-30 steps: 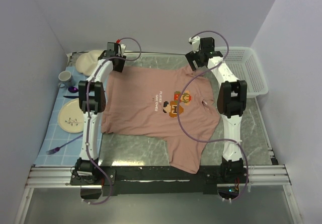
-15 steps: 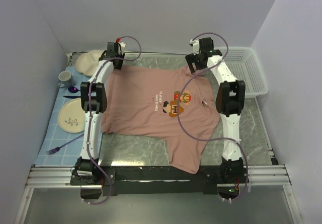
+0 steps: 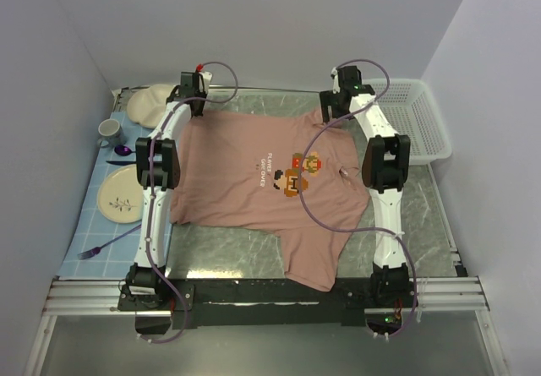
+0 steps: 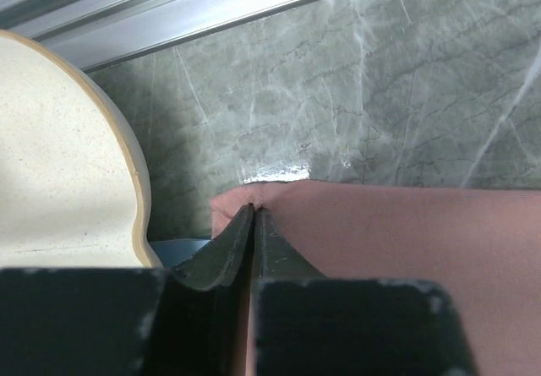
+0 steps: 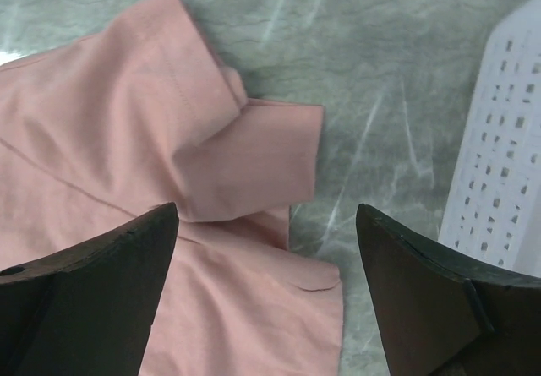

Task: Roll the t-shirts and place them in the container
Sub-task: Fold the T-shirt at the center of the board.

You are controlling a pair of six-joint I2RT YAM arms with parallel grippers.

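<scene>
The dusty-pink t-shirt [image 3: 228, 182] lies spread flat on the marble table, pixel-art print up. My left gripper [image 3: 195, 108] is at its far left corner and shut on the fabric edge; in the left wrist view the gripper [image 4: 254, 210] pinches a small pink fold of the t-shirt [image 4: 406, 249]. My right gripper [image 3: 332, 111] hovers over the far right corner. In the right wrist view this gripper [image 5: 267, 217] stands wide open above a crumpled, folded-over sleeve [image 5: 245, 165], with nothing between its fingers.
A white plastic basket [image 3: 418, 114] stands at the far right, also seen as the basket [image 5: 507, 165] beside the sleeve. On the left, a blue mat holds a cream dish [image 3: 148, 101], a mug [image 3: 110, 129], a plate [image 3: 118, 195] and a fork [image 3: 101, 247]. The cream dish [image 4: 59, 156] is close to my left fingers.
The left gripper has closed onto the shirt's far left corner. The right gripper has moved lower toward the shirt, still open.
</scene>
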